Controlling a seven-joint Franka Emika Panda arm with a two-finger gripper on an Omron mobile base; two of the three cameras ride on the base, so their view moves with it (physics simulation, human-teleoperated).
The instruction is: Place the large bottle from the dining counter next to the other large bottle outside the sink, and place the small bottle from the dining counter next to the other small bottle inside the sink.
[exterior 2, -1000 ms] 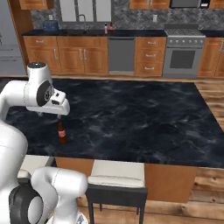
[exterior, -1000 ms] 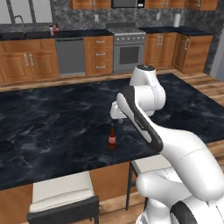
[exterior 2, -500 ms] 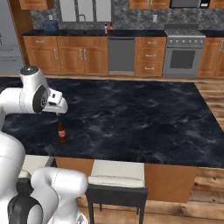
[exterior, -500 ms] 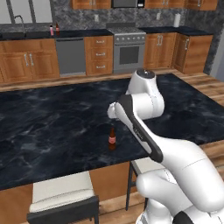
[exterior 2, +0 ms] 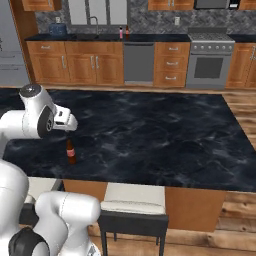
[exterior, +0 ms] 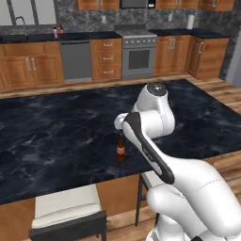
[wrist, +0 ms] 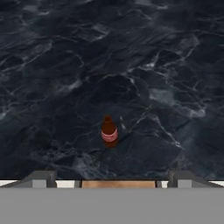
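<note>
- Where the arm bends over the near edge of the island, the bench (exterior: pixel 56 136) shows a wide black marbled top with orange-brown wood sides; it spreads out ahead of the tool and to both sides of it.
- Tool (wrist: pixel 112 177) hangs above the bench close to the near edge, pointing down; jaws spread wide apart, nothing between them, nothing held.
- Brown cola-style bottle (wrist: pixel 109 131) with red label stands upright on the bench just below and ahead of the tool, apart from both tips; seen also in the left base view (exterior: pixel 120 149) and the right base view (exterior 2: pixel 70 151). Tall or short one, cannot tell, no second brown bottle on the bench to compare.
- Marble around the bottle is bare, nothing between tool and bottle.
- Below the tool, past the bench edge, two stools with pale seats (exterior 2: pixel 132 199) sit against the wood side.
- Far ahead of the tool, across a wood floor (exterior 2: pixel 240 107), a wall worktop (exterior 2: pixel 150 37) runs over orange-brown cabinets.
- On that worktop: the sink (exterior 2: pixel 85 36) with gooseneck tap (exterior 2: pixel 93 22), too small to see the basin; just beside it a pale pink bottle (exterior 2: pixel 120 33) and a small dark bottle (exterior 2: pixel 127 32), close together.
- Grey dishwasher (exterior 2: pixel 138 62) under those bottles, steel stove (exterior 2: pixel 209 62) further along.
</note>
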